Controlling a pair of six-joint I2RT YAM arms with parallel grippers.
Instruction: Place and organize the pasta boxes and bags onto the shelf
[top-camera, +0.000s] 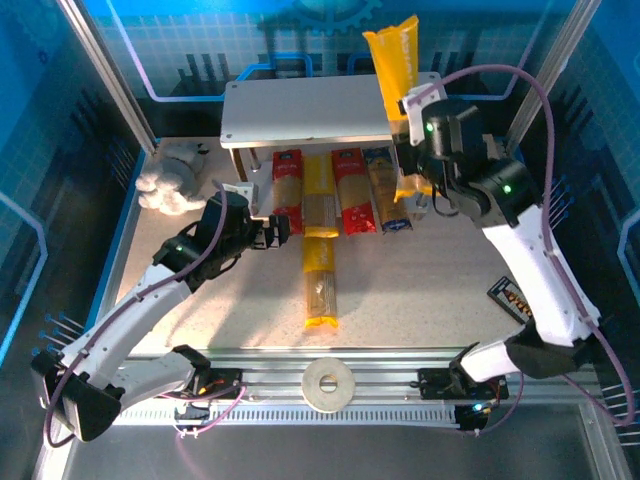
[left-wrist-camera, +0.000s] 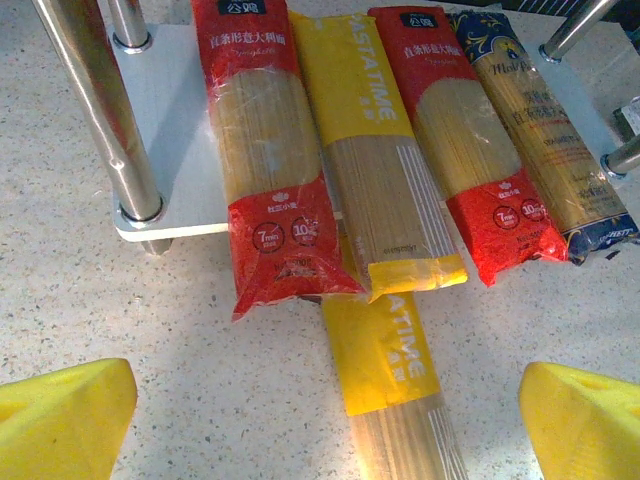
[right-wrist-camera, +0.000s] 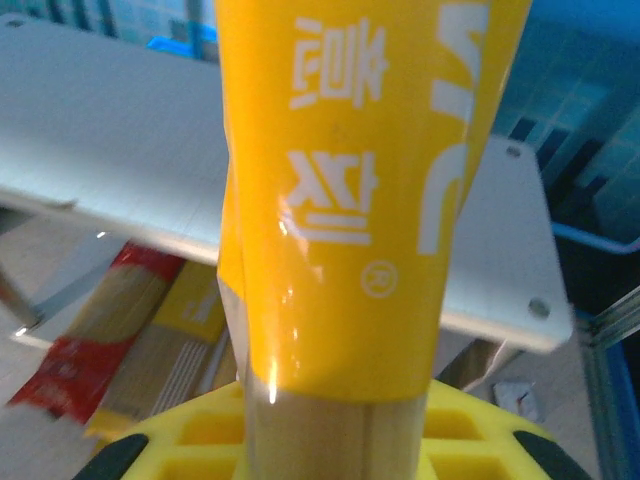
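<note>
Right gripper (top-camera: 408, 108): you grip a yellow pack (top-camera: 393, 60) upright at the shelf (top-camera: 300, 110) top.
Left gripper (top-camera: 281, 228): yours gapes empty, near four lower-tier packs (top-camera: 345, 190).

My desk (top-camera: 420, 290) is a pale speckled slab, kinda stone-look, with a soft bright patch of light near the middle. Blue panels (top-camera: 190, 50) with a white grid and a gear graphic wall me in, held up by silver metal posts (top-camera: 108, 70). A slotted aluminium rail (top-camera: 400, 362) runs along the near edge, with a white tape roll (top-camera: 313, 385) on it. Something white and fluffy (top-camera: 168, 185) sits far left.
</note>
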